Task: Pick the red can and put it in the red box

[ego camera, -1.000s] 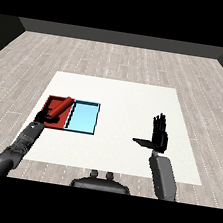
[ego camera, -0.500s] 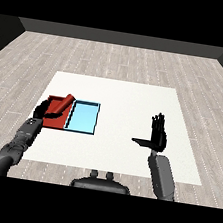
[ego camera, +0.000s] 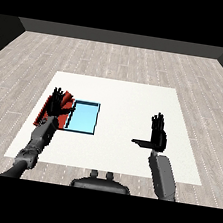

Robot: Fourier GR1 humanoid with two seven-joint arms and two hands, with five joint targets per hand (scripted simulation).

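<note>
Left hand point(ego camera: 59, 104) spread flat over red tray point(ego camera: 45, 109), covering most of it. Red can partly visible. Right hand point(ego camera: 156, 135) open, empty, amid bare white table point(ego camera: 130, 98). Light blue tray point(ego camera: 84, 116) beside red.

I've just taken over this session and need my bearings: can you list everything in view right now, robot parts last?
table: one, white, centre of a grey plank floor.
red tray: one, red, left part of the table, partly hidden by the left robot hand.
light blue tray: one, light blue, right beside the red tray.
red can: one, red, partly visible behind the left robot hand's fingers.
left robot hand: one, black, fingers spread, over the red tray.
right robot hand: one, black, fingers straight, above the table's right part.
</note>
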